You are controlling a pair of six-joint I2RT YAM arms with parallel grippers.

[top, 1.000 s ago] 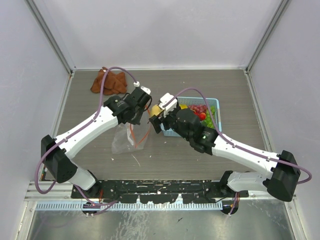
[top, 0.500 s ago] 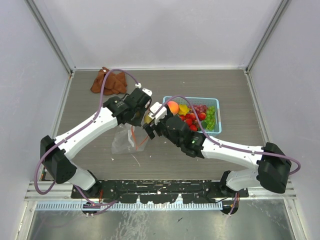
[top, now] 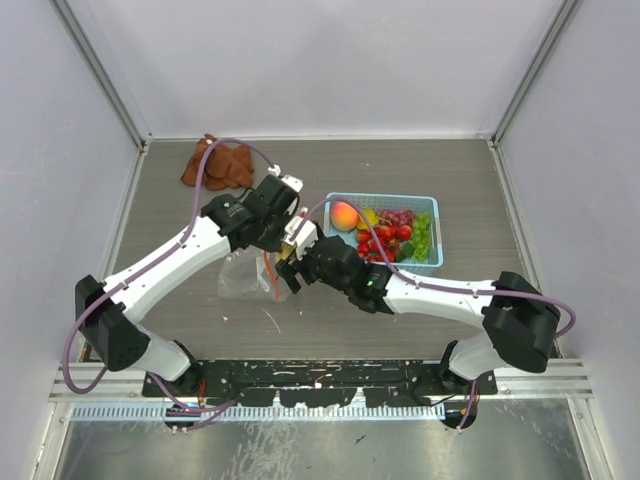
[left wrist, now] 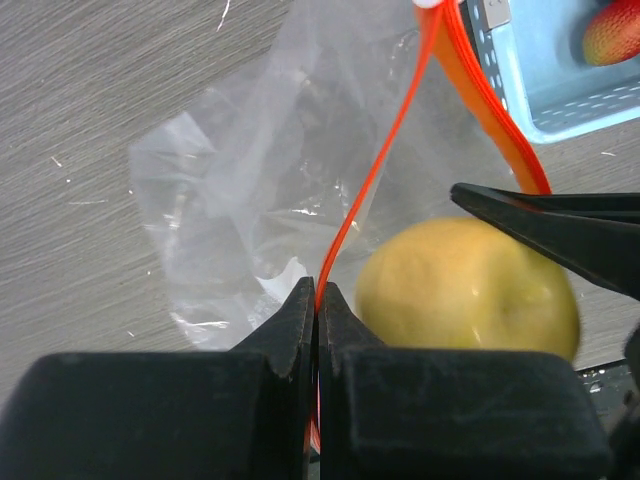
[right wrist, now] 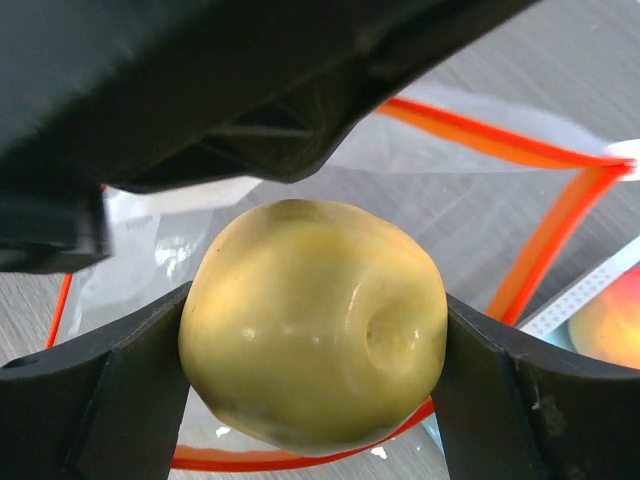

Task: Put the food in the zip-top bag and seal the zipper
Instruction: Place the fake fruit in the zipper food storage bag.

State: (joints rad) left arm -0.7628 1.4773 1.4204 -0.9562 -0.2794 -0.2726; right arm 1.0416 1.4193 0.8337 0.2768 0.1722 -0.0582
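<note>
We look down on two white robot arms whose ends meet near the middle of a grey wood-grain table [top: 470, 170].

The left gripper [left wrist: 317, 297] has its jaws pressed together on the zipper [left wrist: 378, 170], the thin orange-red strip along the edge of the zip-top bag [left wrist: 240, 170]. It pinches one side of the strip and holds it up off the table. The other side of the strip curves away to the right, so the mouth of the bag is parted. The clear plastic lies crumpled on the table beneath and to the left of the pinch. A white label [right wrist: 200, 195] shows through it in the right wrist view.

The right gripper [right wrist: 313, 352] is clamped on a round yellow fruit [right wrist: 300, 330], with one dark finger against each side. In the right wrist view the fruit hangs over the open mouth of the bag, framed by the orange-red strip. In the left wrist view it sits just to the right of the pinched strip. We cannot tell whether it touches the plastic.

The other food sits in a light-blue perforated basket [top: 434, 222] just to the right of the grippers. An orange-pink peach [top: 344, 215] is at its left end and red strawberries [top: 385, 238] are in the middle. Purple grapes [top: 399, 216] and green grapes [top: 421, 236] are toward its right.

A brown cloth [top: 218, 165] lies bunched at the far left of the table, well apart from the bag.
</note>
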